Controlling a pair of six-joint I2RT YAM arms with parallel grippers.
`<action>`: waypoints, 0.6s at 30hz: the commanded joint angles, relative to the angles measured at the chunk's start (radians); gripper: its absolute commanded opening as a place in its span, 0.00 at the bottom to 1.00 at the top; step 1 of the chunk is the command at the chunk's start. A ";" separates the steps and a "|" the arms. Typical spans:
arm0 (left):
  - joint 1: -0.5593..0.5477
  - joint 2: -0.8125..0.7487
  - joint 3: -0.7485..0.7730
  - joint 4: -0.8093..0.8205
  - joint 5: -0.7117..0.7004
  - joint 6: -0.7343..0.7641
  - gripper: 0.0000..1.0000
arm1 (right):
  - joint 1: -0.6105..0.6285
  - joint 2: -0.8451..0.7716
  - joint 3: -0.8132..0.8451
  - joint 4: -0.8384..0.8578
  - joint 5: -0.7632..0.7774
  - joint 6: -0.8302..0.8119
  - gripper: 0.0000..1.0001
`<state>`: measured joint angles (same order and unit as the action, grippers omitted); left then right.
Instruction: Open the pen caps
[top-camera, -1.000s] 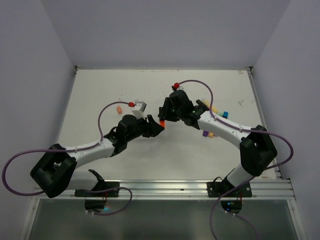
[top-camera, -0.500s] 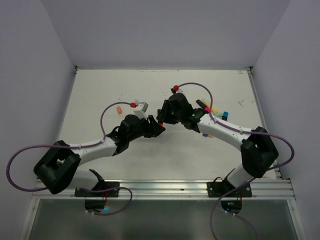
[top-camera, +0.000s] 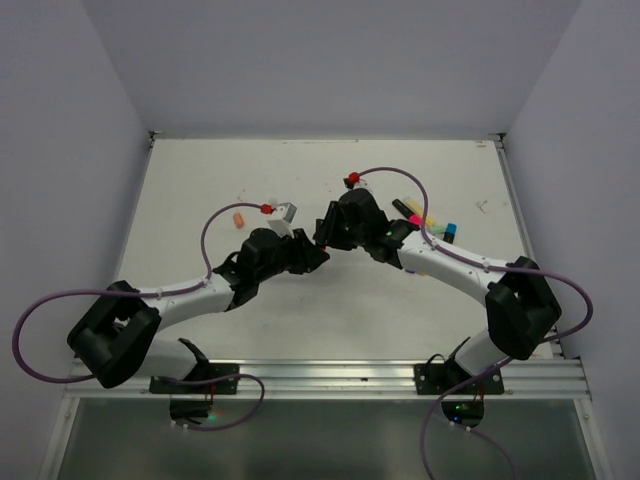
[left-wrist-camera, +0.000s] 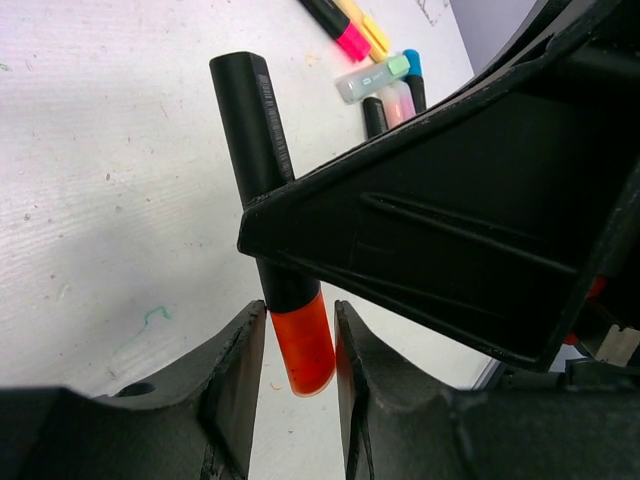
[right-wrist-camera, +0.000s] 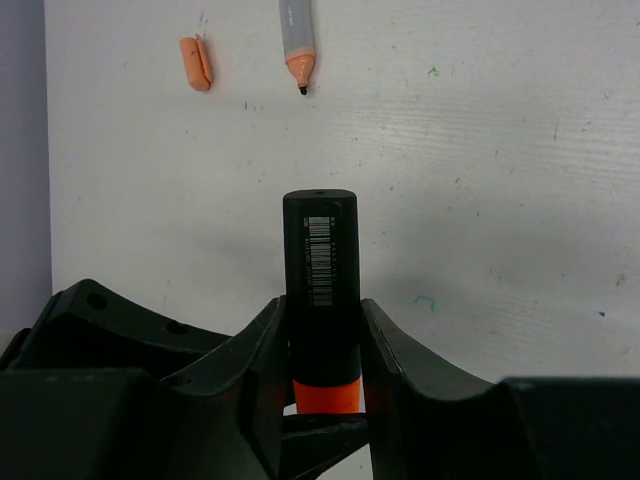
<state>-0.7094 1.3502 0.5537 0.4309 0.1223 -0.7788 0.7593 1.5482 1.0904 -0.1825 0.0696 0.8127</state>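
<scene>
My right gripper (top-camera: 327, 232) is shut on the black body of an orange highlighter (right-wrist-camera: 320, 260) and holds it above the table's middle; the body also shows in the left wrist view (left-wrist-camera: 255, 130). My left gripper (top-camera: 314, 256) meets it tip to tip. Its jaws stand tight on either side of the highlighter's orange cap (left-wrist-camera: 303, 350), which is still seated on the body. The cap's orange band shows below the right fingers (right-wrist-camera: 326, 392). In the top view the cap is hidden between the two grippers.
A loose peach cap (right-wrist-camera: 196, 63) and an uncapped grey marker with a peach tip (right-wrist-camera: 296, 40) lie at the back left (top-camera: 238, 217). Several highlighters and caps in pink (left-wrist-camera: 350, 40), yellow, mint (left-wrist-camera: 372, 78) and blue lie behind and beside the right forearm (top-camera: 430, 220).
Both grippers have drawn together. The left jaws have moved onto the orange cap, which showed between the grippers a second ago and is now covered in the top view.
</scene>
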 joint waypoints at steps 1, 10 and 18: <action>-0.004 0.004 0.023 0.037 -0.006 -0.014 0.36 | 0.008 -0.045 -0.006 0.069 0.029 0.028 0.00; -0.004 -0.011 0.006 0.084 0.040 0.006 0.00 | 0.009 -0.036 -0.008 0.097 -0.011 0.026 0.05; -0.004 -0.056 -0.026 0.081 0.023 0.042 0.00 | 0.009 -0.005 0.019 0.071 0.009 -0.023 0.32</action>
<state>-0.7044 1.3273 0.5255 0.4454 0.1162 -0.7761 0.7647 1.5452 1.0786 -0.1452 0.0608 0.8181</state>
